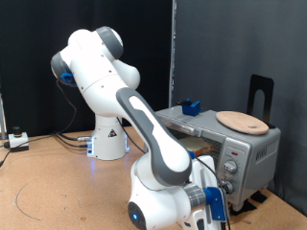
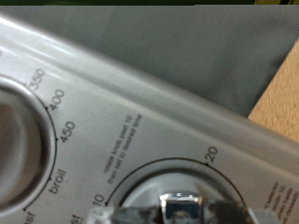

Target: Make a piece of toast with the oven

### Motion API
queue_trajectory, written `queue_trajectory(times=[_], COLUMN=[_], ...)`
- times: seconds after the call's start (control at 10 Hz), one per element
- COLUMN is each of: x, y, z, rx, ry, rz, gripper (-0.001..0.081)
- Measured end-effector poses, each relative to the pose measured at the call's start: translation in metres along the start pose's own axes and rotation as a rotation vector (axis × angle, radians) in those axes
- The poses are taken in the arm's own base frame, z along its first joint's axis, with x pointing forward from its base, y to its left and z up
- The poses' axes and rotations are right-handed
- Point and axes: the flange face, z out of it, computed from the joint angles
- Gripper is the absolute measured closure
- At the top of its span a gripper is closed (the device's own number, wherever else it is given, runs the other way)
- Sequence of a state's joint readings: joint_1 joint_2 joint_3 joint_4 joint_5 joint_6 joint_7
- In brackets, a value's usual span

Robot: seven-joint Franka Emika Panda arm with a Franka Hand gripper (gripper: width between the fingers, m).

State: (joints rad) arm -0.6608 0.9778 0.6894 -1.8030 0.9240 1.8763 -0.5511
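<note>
The silver-grey oven [image 1: 225, 144] stands at the exterior view's right with its door closed. My gripper [image 1: 217, 195] is low in front of the oven's right knob panel [image 1: 232, 165]. In the wrist view the gripper [image 2: 180, 211] sits on the shiny timer knob [image 2: 179, 205], with a finger on each side of it. The timer scale [image 2: 159, 168] shows 10 and 20. The temperature dial [image 2: 23, 140] beside it reads 350, 400, 450 and broil. The piece of toast is in view behind the glass door.
A round tan wooden plate [image 1: 242, 122] lies on top of the oven. A small blue object [image 1: 189, 105] sits at the oven's back top edge. A dark stand [image 1: 260, 96] rises behind it. Cables [image 1: 38, 142] run over the wooden table at the left.
</note>
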Motion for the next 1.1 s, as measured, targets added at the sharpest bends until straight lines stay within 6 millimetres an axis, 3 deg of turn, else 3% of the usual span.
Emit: queue_trajectory(times=[1.1], x=[-0.0022], y=[0.003], z=[0.0004], rx=[0.034], ry=[0.025], rz=[-0.047], gripper=[0.0715])
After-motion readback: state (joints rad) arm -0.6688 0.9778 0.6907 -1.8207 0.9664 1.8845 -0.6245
